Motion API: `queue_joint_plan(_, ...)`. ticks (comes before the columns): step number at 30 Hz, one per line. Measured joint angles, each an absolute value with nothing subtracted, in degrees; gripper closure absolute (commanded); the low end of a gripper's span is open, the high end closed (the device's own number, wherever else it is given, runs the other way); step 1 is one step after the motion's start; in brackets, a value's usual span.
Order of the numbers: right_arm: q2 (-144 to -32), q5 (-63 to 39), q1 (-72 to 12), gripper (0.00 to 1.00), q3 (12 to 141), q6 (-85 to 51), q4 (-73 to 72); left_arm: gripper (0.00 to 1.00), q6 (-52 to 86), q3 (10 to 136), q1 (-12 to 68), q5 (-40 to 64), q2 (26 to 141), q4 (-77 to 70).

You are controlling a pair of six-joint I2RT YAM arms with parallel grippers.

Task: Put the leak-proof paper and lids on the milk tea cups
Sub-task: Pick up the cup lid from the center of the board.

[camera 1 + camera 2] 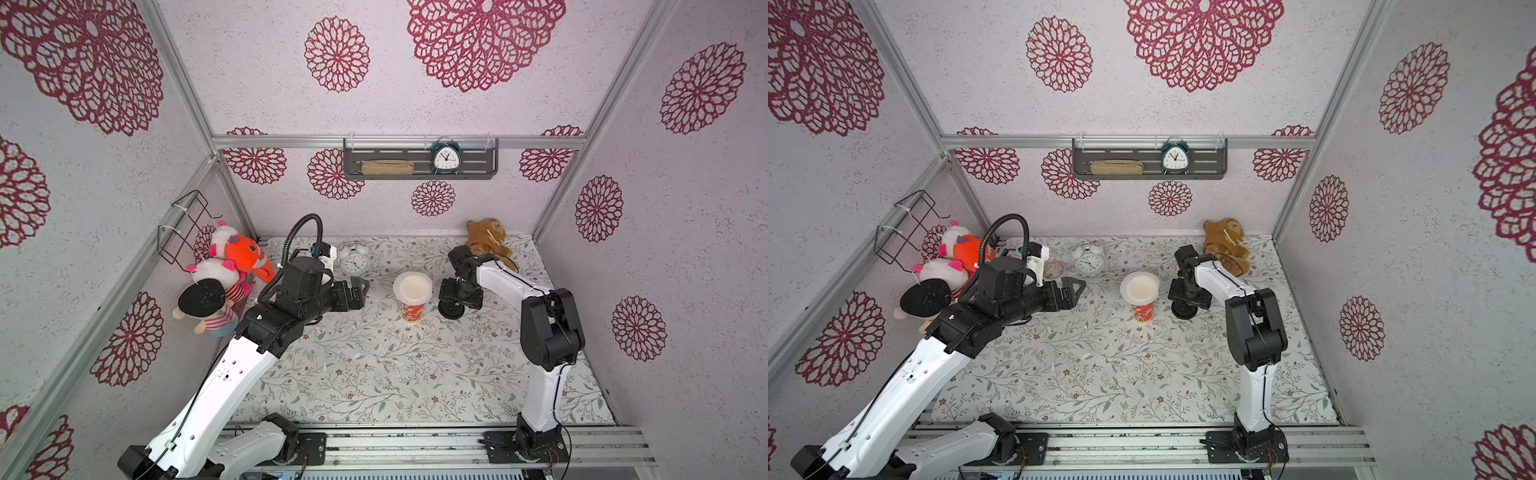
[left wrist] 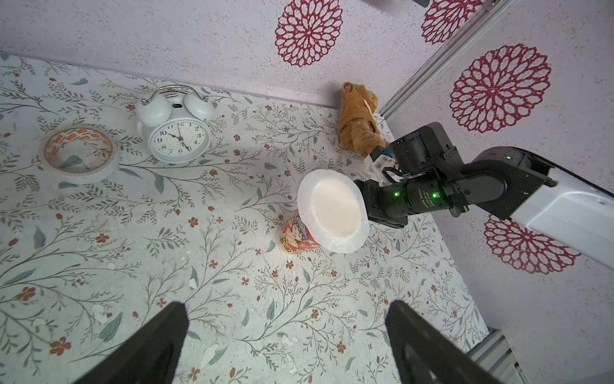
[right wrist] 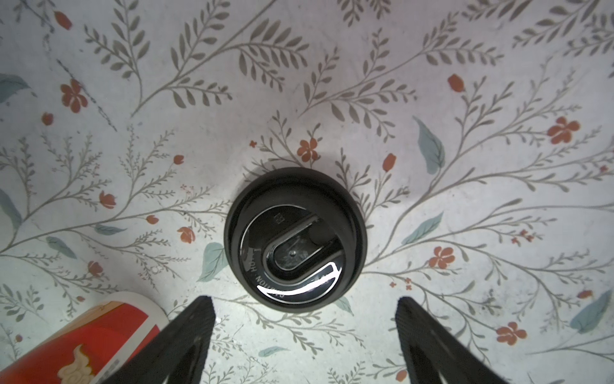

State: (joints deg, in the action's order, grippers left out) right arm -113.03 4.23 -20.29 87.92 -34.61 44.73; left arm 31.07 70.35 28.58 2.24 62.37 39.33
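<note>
Atop the cup (image 1: 412, 311), paper (image 1: 412, 287) lies flat across the rim; left claw (image 1: 360, 294) stands apart, empty; right claw (image 3: 301, 303), also apart, hangs over the lid (image 3: 295, 239) on the tabletop (image 1: 374, 374).

White arms (image 1: 232, 374), black joints (image 1: 548, 328), cables (image 1: 300, 226)

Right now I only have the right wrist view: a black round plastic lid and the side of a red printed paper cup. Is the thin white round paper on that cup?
Observer: Yes, the thin white round leak-proof paper lies over the rim of the upright red printed paper cup.
Operator: Where is the left gripper?
Observer: The left gripper is open, apart from the cup, on the side away from the black round plastic lid.
Operator: Anything else near the cup?
Observer: A white twin-bell alarm clock stands farther back, on the left gripper's side, not touching the cup.
</note>
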Motion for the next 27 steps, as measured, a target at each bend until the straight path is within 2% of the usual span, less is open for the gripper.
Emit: queue_joint_plan(27,-119.4,2.9,-20.5,0.19,90.4,-35.2,43.6,0.03,30.6,70.3,28.6,2.2,62.4,40.2)
